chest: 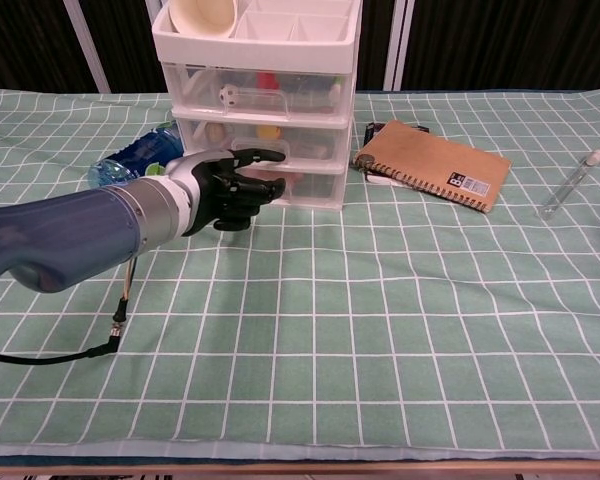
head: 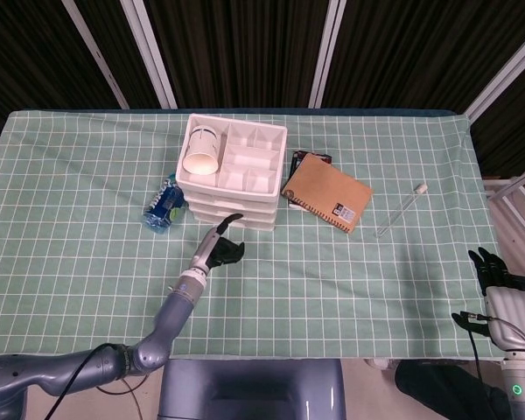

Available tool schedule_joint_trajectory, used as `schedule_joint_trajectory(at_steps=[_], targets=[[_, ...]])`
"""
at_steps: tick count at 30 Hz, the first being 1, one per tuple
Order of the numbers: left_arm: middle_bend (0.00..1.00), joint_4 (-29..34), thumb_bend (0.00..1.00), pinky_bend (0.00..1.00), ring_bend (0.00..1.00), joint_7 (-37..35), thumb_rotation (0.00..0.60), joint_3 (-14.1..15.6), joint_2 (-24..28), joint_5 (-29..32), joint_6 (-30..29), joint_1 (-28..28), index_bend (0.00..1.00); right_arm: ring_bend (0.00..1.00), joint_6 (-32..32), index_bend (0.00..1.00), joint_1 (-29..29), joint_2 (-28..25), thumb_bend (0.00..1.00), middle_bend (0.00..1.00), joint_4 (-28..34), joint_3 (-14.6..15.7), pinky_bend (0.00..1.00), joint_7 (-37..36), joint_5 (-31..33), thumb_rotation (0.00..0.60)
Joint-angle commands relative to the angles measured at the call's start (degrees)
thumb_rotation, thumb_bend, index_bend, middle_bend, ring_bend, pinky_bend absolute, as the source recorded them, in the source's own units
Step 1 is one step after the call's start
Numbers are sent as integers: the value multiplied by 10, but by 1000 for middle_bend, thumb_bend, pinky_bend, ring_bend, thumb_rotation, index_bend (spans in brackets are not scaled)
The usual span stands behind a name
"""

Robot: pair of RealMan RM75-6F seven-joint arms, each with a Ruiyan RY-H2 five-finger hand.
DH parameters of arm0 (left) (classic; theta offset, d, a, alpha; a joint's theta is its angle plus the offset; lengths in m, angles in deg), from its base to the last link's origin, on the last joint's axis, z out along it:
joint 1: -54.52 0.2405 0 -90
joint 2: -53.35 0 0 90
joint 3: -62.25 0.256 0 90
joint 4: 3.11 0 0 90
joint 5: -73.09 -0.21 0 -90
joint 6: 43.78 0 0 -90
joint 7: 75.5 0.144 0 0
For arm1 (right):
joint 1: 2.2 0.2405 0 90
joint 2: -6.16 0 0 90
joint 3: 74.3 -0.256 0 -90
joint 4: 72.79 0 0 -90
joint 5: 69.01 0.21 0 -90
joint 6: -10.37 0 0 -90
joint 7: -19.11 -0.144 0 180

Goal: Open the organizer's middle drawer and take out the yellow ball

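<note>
Yellow ball (chest: 269, 132), small and round, seen through the clear front of the middle drawer (chest: 265, 142) of the white plastic three-drawer organizer (head: 230, 175), which stands at the far centre of the green checked tablecloth (chest: 400, 300); all three drawers are closed. The left hand (chest: 225, 187), black-fingered on a grey and blue arm, is raised just in front of the organizer's lower drawers, thumb stretched toward the middle drawer's handle and the other fingers curled inward, with nothing held; whether the thumb touches the handle cannot be told. The right hand (head: 493, 273) lies at the near right edge of the head view, off the table; its fingers are seen only as dark tips, and how far they are spread cannot be told. A white paper cup (head: 200, 154) lies on its side in the organizer's open top tray. A crumpled blue plastic bottle (head: 164, 205) lies just left of the organizer. A brown spiral-bound notebook (chest: 431, 165) lies to the right of it, over a dark object, and a clear test tube (chest: 568, 196) lies further right
</note>
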Motion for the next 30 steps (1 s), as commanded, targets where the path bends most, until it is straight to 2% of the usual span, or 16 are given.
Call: schedule_joint_trajectory(at_steps=[1,16,30], targets=[[992,-6,527,1000,983,-1,600,-1,-2,1,4,-3,129,0,0,0,0,0,62,0,0,0,227,0,0,600],[995,-36,527,1000,984,-15,600,-10,-14,2,22,-15,170,0,-1,0,0,0,63,0,2,1,228,1,1,600],[997,-32,526,1000,985,-21,600,1,-12,-8,26,-10,213,0,0,0,-1,-1,63,0,6,1,227,4,4,600]])
